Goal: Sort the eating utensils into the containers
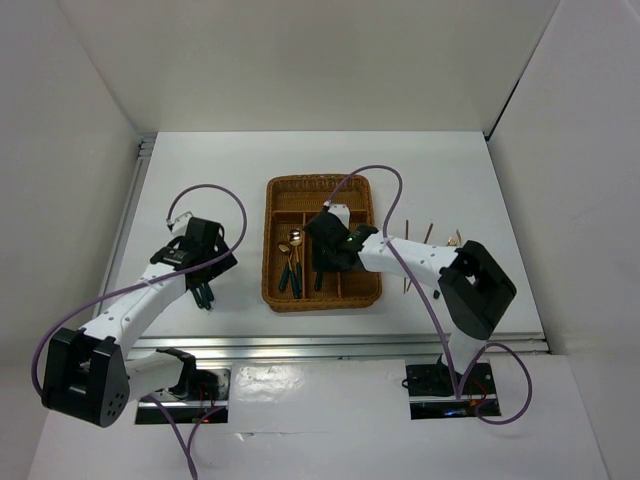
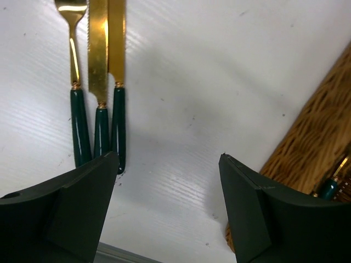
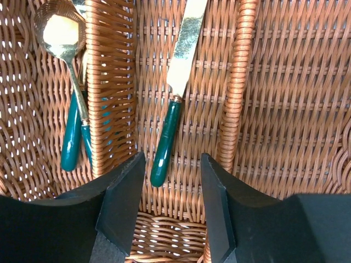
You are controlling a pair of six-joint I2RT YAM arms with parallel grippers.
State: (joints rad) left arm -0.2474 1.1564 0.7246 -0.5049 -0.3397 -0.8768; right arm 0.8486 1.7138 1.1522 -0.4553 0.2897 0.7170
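The right gripper (image 3: pixel 173 164) hangs with jaws parted and empty over a knife (image 3: pixel 167 131) in the middle slot of the tray (image 3: pixel 238 82). A spoon (image 3: pixel 59 33) lies in the next slot. The left gripper (image 2: pixel 167 161) is spread wide above the table (image 2: pixel 192 82), just beside a fork (image 2: pixel 72 49) and two knives (image 2: pixel 98 60) lying side by side.

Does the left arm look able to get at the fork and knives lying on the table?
Probably yes. The left claw hangs open just over the table. The fork and two knives lie side by side close by it, clear of the wicker tray, and nothing covers them.
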